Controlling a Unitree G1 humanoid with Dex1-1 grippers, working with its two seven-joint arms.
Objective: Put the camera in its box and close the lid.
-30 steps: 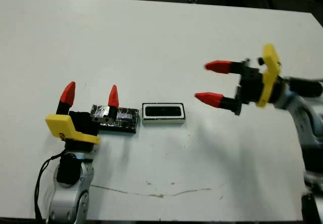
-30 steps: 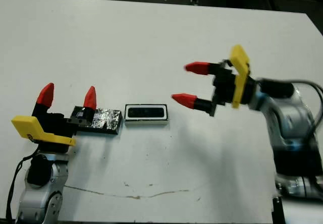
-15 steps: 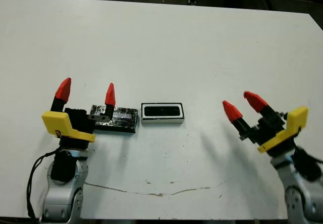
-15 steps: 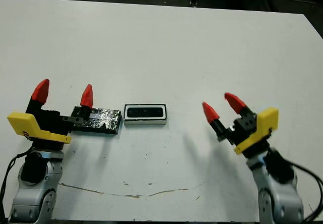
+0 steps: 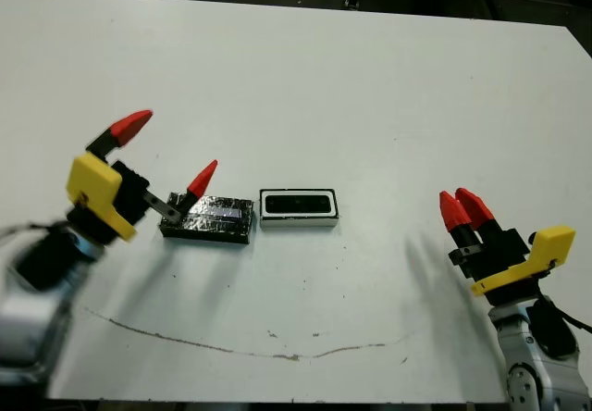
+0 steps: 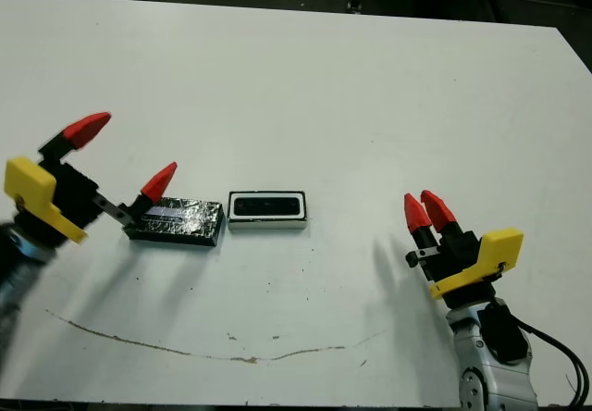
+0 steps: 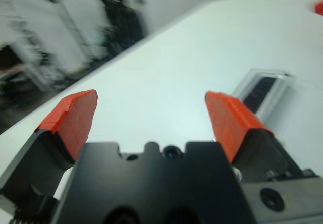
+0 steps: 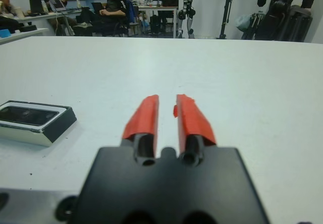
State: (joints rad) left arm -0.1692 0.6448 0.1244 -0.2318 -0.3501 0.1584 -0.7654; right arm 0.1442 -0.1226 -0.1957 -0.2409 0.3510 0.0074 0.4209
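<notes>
now the right fingers (image 5: 465,209) have narrowed nearly shut; left fingers (image 5: 166,155) stay wide by the lid (image 5: 207,220)

- Bright, even light is falling on the white table (image 5: 370,78), leaving soft shadows beside both arms.
- The left arm (image 5: 37,272) is smearing with motion blur.
- The left wrist view is showing the table and room out of focus.
- The right wrist view is staying sharp.
</notes>
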